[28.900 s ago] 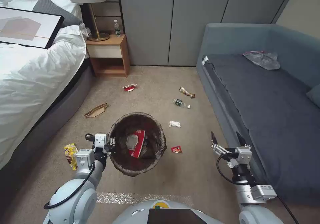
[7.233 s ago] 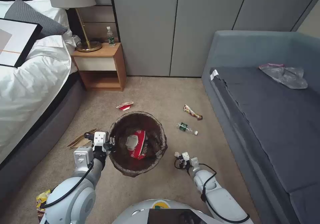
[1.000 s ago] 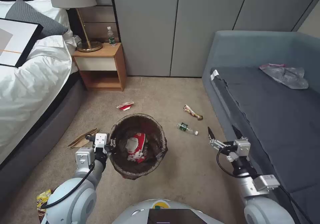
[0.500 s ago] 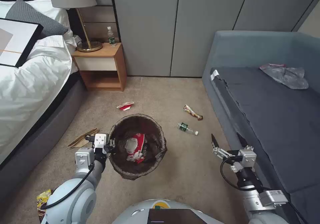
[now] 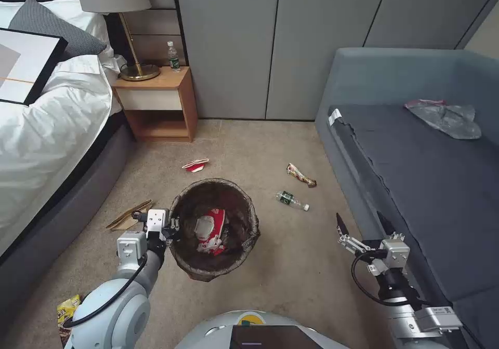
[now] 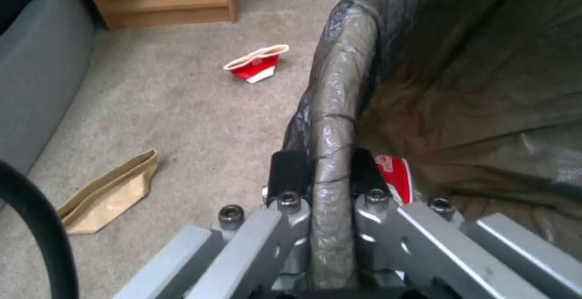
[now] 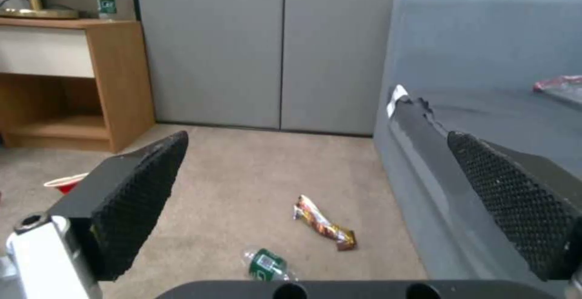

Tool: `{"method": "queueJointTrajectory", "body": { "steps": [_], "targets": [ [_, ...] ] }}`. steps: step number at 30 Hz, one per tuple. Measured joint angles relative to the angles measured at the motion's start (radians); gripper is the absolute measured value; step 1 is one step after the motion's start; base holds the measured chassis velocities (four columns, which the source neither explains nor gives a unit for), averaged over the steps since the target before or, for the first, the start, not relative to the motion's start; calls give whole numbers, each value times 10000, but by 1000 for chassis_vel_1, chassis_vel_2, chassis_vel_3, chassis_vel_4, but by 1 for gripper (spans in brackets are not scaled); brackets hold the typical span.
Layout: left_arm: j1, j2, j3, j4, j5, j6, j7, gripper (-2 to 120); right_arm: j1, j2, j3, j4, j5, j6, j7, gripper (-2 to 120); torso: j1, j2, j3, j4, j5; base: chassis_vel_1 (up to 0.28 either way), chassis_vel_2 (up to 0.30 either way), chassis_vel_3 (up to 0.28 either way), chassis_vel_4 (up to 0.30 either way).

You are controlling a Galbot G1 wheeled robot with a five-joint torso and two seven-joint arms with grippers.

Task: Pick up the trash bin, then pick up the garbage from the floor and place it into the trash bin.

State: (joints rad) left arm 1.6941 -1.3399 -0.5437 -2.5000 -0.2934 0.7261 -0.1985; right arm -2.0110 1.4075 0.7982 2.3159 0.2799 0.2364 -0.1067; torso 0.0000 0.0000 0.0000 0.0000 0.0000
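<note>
The trash bin (image 5: 244,209), lined with a dark bag, hangs off the carpet with my left gripper (image 5: 171,228) shut on its rim (image 6: 339,76); the jaws (image 6: 327,171) pinch the bagged edge. A red-white carton (image 5: 210,229) lies inside. On the floor lie another red-white carton (image 5: 195,164), a green-label bottle (image 5: 291,200), a brown snack wrapper (image 5: 301,175), tan cardboard (image 5: 130,215) and a yellow wrapper (image 5: 66,310). My right gripper (image 5: 361,223) hangs open and empty beside the sofa front, short of the bottle (image 7: 267,265) and wrapper (image 7: 324,224).
A bed (image 5: 41,131) runs along the left and a blue-grey sofa (image 5: 426,183) along the right, with a grey see-through bag (image 5: 444,118) on its seat. A wooden nightstand (image 5: 156,105) with a lamp and a bottle stands at the back by the grey closet doors.
Over the last second my open right gripper has drawn back toward me along the sofa front. Seven seconds ago it was low at the floor, right of the bin. The left gripper keeps its hold.
</note>
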Motion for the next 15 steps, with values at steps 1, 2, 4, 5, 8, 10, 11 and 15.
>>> {"method": "queueJointTrajectory", "body": {
  "steps": [1, 2, 4, 5, 8, 10, 11, 15],
  "targets": [
    [0, 0, 0, 0, 0, 0, 0, 2, 0, 0, 0, 0, 0, 0, 0, 100, 0, 0, 0, 0, 0, 0, 0, 0, 0],
    [3, 0, 0, 0, 0, 0, 0, 2, 16, -6, 13, -2, 6, -5, 5, 100, 0, 0, 0, 0, 0, 0, 0, 0, 0],
    [5, -3, 8, 0, 0, -2, 0, 2, 26, -13, 21, -3, 20, -18, 17, 100, 0, 0, 0, 0, 0, 0, 0, 0, 0],
    [5, -3, 8, 0, 0, -2, 0, 2, 26, -13, 21, -3, 20, -18, 17, 100, 0, 0, 0, 0, 0, 0, 0, 0, 0],
    [4, -7, 25, 0, 1, -5, 1, 2, 30, -14, 23, -6, 33, -32, 22, 100, 0, 0, 0, 0, 0, 0, 0, 0, 0],
    [4, -7, 30, 0, 3, -8, 2, 2, 42, -14, 25, -20, 63, -51, 26, 100, 0, 0, 0, -1, 0, 0, 0, 0, 0],
    [4, -6, 30, 0, 4, -9, 2, 2, 50, -15, 26, -24, 68, -54, 27, 100, 0, 0, 0, -1, 0, 0, 0, 0, 0],
    [7, 5, 29, 0, 3, -12, 4, 2, 98, -17, 17, -36, 76, -81, 30, 100, 0, 0, 0, 0, 0, -26, 25, 24, -18]
  ]
}}
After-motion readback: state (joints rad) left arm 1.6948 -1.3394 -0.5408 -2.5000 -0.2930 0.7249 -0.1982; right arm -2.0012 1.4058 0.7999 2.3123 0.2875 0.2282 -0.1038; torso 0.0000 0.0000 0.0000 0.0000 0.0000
